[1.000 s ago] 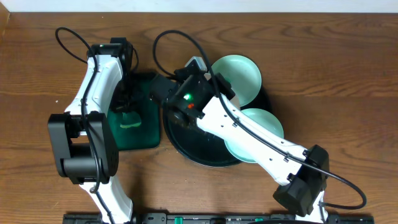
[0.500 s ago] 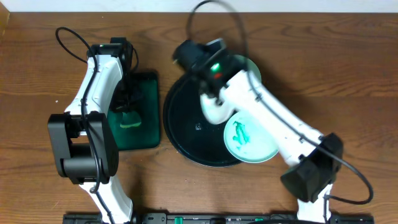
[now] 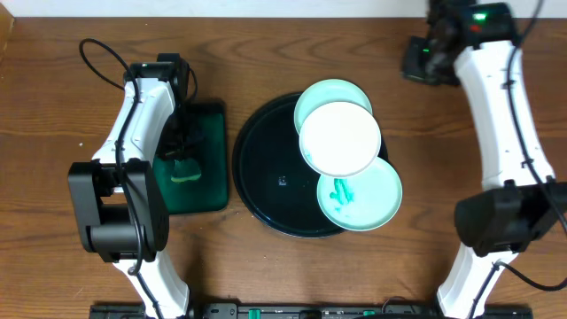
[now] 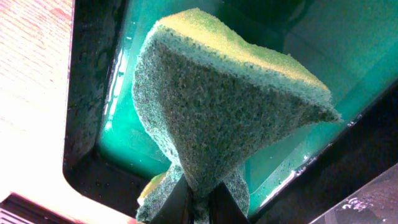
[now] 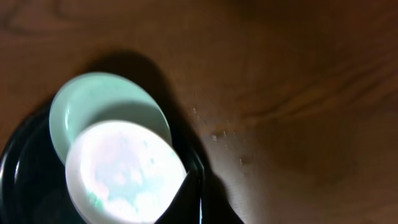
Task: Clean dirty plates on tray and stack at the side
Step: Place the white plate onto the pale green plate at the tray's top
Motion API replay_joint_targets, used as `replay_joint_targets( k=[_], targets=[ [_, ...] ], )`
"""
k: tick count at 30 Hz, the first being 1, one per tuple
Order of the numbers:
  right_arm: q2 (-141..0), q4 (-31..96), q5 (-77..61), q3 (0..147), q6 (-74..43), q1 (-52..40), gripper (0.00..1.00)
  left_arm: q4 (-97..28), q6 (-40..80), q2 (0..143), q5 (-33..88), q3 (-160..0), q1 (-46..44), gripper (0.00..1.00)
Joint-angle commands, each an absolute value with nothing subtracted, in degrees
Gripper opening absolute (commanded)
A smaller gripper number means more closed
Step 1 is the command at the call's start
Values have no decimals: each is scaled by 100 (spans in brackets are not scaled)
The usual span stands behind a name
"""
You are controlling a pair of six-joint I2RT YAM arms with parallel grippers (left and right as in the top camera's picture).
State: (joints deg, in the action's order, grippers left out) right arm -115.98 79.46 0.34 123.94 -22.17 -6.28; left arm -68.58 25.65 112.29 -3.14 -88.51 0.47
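My left fingers (image 4: 176,205) are pinched tight on a green sponge (image 4: 217,118) over the green tray (image 3: 205,124); the left wrist view shows that grip. My right fingers (image 5: 186,202) are closed on nothing above the worktop (image 3: 53,106). Overhead, on the black tray (image 3: 266,177), the white plate (image 3: 340,139) overlaps the plain mint plate (image 3: 332,91) and the smeared mint plate (image 3: 363,197), which the right wrist view misses.

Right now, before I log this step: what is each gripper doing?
Left gripper: closed on the sponge.
Right gripper: closed, holding nothing.
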Motion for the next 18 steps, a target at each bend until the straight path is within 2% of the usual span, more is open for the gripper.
replay_joint_targets(
  k=[1,2,3,6,10,14,18],
  targets=[
    [-11465,8311,-777,12440,-1839,-484,12,-6893,2534,11251,-340,-8823,40,8],
    [-11465,8433,-775,12438,-1782,-482,22,-6895,2534,11251,-340,-8823,40,8],
    [-11465,8565,-779,12438,-1699,-484,37,-6895,2534,11251,-340,-8823,40,8],
    [-11465,8965,-784,12357,-1446,-604,51,-6897,2534,11251,-340,-8823,40,8],
    [-11465,9137,-731,11885,-1553,-880,51,-6895,2532,11251,-340,-8823,40,8],
    [-11465,8831,-414,10969,-2150,-947,52,-6893,2532,11251,-340,-8823,40,7],
    [-11465,8132,-694,10020,-2224,-950,42,-6893,2530,11251,-340,-8823,40,8]
  ],
)
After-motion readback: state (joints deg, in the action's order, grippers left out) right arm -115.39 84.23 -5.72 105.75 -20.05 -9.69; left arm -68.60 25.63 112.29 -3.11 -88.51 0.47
